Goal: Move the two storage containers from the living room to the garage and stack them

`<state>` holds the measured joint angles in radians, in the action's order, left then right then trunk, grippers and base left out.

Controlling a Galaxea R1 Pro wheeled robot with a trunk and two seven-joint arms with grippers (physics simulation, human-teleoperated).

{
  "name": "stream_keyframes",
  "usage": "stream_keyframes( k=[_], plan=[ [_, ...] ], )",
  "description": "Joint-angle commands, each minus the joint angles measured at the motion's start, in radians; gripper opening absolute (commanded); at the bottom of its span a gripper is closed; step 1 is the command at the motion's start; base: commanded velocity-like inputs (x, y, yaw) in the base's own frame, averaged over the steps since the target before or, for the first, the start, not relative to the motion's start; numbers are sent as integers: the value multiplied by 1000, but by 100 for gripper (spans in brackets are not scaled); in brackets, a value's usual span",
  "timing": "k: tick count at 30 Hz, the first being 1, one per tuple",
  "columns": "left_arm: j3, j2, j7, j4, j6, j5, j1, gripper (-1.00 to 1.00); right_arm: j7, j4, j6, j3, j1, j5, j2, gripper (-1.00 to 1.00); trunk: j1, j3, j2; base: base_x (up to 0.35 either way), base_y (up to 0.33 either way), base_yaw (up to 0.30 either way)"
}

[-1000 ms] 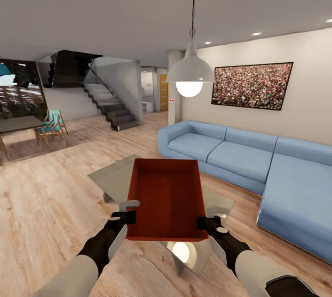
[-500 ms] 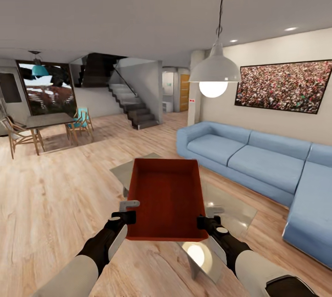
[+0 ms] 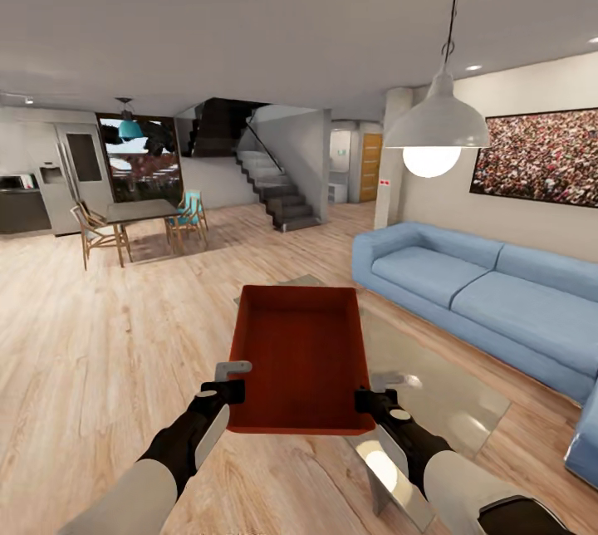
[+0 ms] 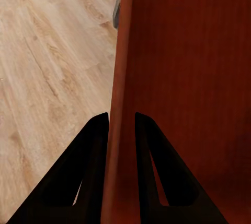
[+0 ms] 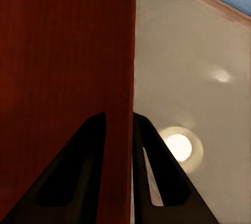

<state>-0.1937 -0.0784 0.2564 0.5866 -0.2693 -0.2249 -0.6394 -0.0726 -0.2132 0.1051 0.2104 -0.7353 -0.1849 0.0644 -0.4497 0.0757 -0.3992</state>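
No lettering, number or brand can be read anywhere. The plain orange-red rectangular storage container [image 3: 299,356] bears no marks. The small white-and-red sign on the far pale pillar [image 3: 384,183] is too small to read.

Your left gripper [image 4: 121,125] has its dark jaws closed on the side wall of the orange-red bin [image 4: 193,78], one inside and one outside. Beside the bin, light wood-plank floor [image 4: 47,67] lies below.
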Motion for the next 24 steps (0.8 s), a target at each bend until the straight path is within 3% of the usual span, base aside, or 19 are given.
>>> stream_keyframes(
  k=[1, 24],
  plan=[
    [31, 0, 12, 4, 4, -5, -1, -100, -6, 2, 4, -12, 0, -13, 0, -100, 0, 0, -1, 0, 0, 300],
    [31, 0, 12, 4, 4, -7, -1, -100, -6, 2, 4, -12, 0, -13, 0, -100, 0, 0, -1, 0, 0, 300]
  ],
)
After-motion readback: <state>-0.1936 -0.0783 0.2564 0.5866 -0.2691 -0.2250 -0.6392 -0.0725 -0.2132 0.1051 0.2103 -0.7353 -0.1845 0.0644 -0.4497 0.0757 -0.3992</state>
